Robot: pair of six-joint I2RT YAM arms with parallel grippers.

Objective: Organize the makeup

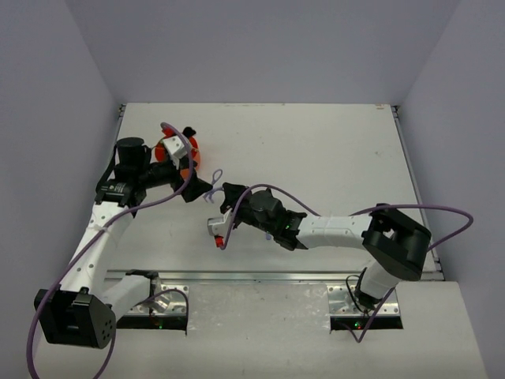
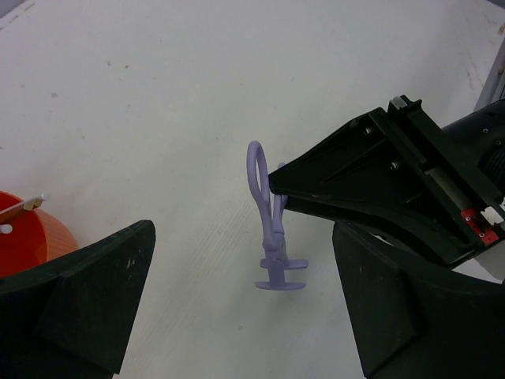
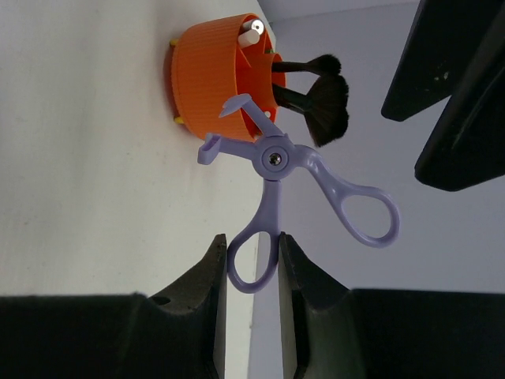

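Now right claw (image 3: 252,253) clamped on lilac looped tool (image 3: 276,158), handover likely.
Grip is on one handle loop, leaving the other loop free, probably for left claw (image 2: 245,296), jaws wide apart just beside it, not touching; farther back, orange tub (image 3: 209,79) on tabletop (image 3: 79,197) already holds black brushes (image 3: 319,99).

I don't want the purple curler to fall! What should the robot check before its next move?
1. Right gripper pinching one loop of the curler: ok.
2. Left gripper open wide: ok.
3. Curler lifted clear of the table: ok.
4. Orange tub standing upright, with brushes inside: ok.
5. Room in the tub for the curler: cannot tell.
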